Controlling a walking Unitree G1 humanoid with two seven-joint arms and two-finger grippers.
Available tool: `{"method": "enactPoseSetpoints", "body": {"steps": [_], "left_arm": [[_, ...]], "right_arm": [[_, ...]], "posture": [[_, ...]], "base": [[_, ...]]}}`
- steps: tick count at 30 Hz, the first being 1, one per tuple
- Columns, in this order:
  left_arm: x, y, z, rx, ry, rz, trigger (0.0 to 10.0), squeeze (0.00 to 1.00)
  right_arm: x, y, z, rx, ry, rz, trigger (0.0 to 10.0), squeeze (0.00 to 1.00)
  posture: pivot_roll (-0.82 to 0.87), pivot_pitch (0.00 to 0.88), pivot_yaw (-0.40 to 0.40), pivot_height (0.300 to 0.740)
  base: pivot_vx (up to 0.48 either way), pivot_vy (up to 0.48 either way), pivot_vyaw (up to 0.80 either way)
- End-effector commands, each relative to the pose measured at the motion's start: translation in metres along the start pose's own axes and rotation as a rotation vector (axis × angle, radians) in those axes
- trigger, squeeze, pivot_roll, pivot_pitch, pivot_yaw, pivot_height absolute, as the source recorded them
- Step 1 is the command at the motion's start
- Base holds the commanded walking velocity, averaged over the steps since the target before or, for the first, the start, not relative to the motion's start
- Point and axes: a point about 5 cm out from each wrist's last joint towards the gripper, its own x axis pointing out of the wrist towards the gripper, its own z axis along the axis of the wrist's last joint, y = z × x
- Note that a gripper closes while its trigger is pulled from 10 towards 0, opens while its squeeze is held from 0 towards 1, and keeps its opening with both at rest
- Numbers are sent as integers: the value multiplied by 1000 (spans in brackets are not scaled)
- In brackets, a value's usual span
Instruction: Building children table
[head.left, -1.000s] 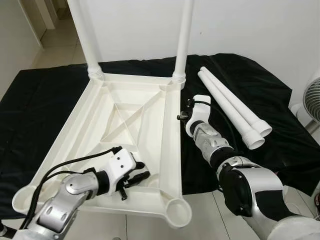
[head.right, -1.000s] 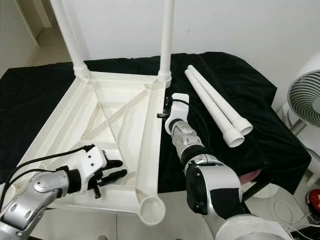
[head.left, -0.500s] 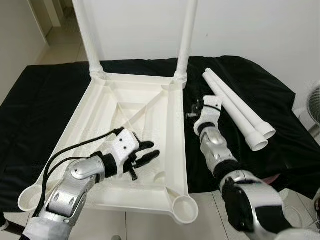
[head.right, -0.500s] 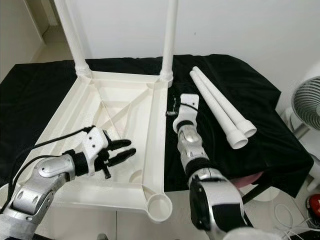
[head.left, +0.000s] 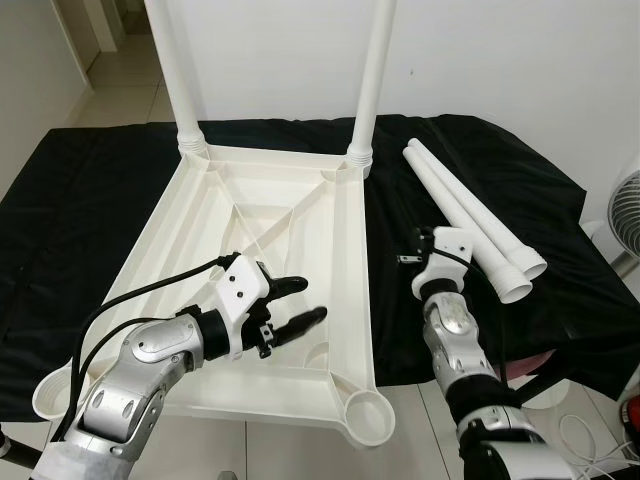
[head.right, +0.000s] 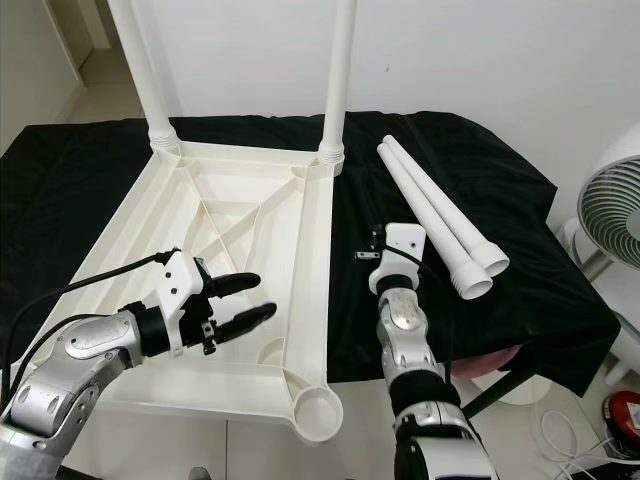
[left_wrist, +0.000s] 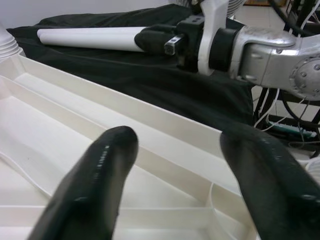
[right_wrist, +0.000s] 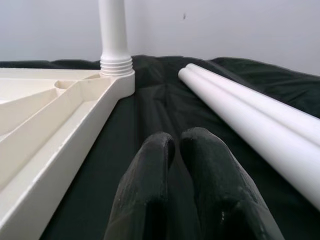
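Left jaws (head.left: 298, 302) spread above the overturned tabletop (head.left: 300, 215); loose legs (head.left: 470, 220) beyond.

text: none legible | labels: none | numbers: none

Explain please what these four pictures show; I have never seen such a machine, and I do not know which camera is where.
It is a humanoid robot with two silver arms, each ending in a tool of two black fingers. The two wide pictures come from cameras on its head, looking down. The other two come from cameras on its wrists, looking along the fingers.

A white tabletop lies upside down on a black cloth. Two legs already stand in its far corners; two loose legs lie on the cloth to its right.

The left tool hovers open over the tabletop, holding nothing. The right tool is shut and empty, over the cloth between the tabletop and the loose legs.
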Motion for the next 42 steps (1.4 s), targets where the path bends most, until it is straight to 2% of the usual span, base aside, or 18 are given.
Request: {"method": "enactPoseSetpoints", "body": {"steps": [1,5,6,7,8,12,15,22,29,31,42], "left_arm": [[-1,-8,-2,12,26,-130,10000,1000],[-3,-13,-10,50,87,-174,10000,1000],[-3,-14,-11,54,99,-183,10000,537],[-3,-14,-11,54,99,-183,10000,537],[-5,-16,-12,52,113,-199,10000,0],[-8,-19,-16,54,139,-233,10000,0],[-16,-25,-25,53,208,-277,10000,0],[-18,-24,-31,59,236,-259,10000,0],[-16,-12,-44,71,284,-152,10000,0],[-12,-1,-47,87,306,-68,10000,0],[0,20,-48,141,297,76,10000,0]], "right_arm": [[-3,-2,3,0,-11,2,10000,0],[-12,-10,0,-29,4,-1,10000,0],[-14,-11,0,-34,7,-2,10000,0],[-14,-11,0,-34,7,-2,10000,0],[-15,-14,0,-42,8,-3,10000,0],[-16,-18,1,-55,10,-11,10000,0],[-17,-28,7,-82,8,-21,10000,0],[-15,-32,12,-93,13,-14,10000,0],[-12,-29,18,-93,4,-7,10000,0],[-12,-26,20,-87,2,-4,10000,0],[-13,-22,20,-74,13,-1,10000,0]], "posture": [[-48,0,-19,740],[-56,0,-21,740],[-57,0,-21,740],[-57,0,-21,740],[-58,0,-20,740],[-60,0,-25,740],[-59,0,-37,740],[-51,0,-43,740],[-47,2,-50,740],[-46,12,-55,740],[-47,34,-63,740]], "base": [[0,0,0],[0,0,0],[0,0,0],[0,0,0],[0,0,0],[0,0,0],[0,0,0],[0,0,0],[0,0,0],[0,0,0],[0,0,0]]}}
